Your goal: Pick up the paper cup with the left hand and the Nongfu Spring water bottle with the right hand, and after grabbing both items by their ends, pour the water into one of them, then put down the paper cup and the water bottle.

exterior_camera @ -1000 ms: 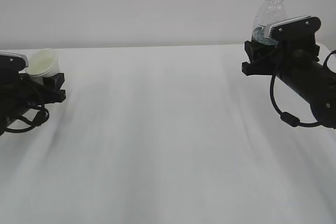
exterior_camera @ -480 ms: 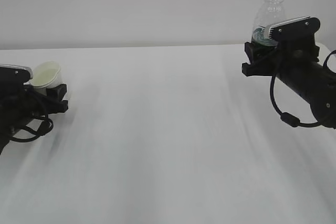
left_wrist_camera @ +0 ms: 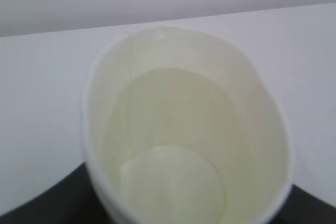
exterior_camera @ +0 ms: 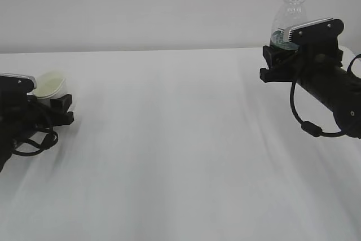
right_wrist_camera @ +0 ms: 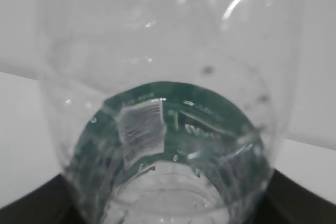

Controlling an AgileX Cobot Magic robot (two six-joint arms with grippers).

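Paper cup (exterior_camera: 49,84), gripped low in the left hand (exterior_camera: 53,108) at nine o'clock on the counter (exterior_camera: 180,139), faces the upright Nongfu Spring water bottle (exterior_camera: 290,18), clamped in the right hand (exterior_camera: 282,60) at two o'clock, well apart.

The small white paper cup (left_wrist_camera: 184,129) is looking matt, its cream inside smooth. The clear ribbed plastic bottle (right_wrist_camera: 163,103) is gleaming glossy. The white bench (exterior_camera: 180,139) is appearing matt and smooth.

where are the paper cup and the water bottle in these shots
paper cup (exterior_camera: 49,83), exterior view, cream inside near the rim
water bottle (exterior_camera: 291,15), exterior view, clear shoulder below the open neck
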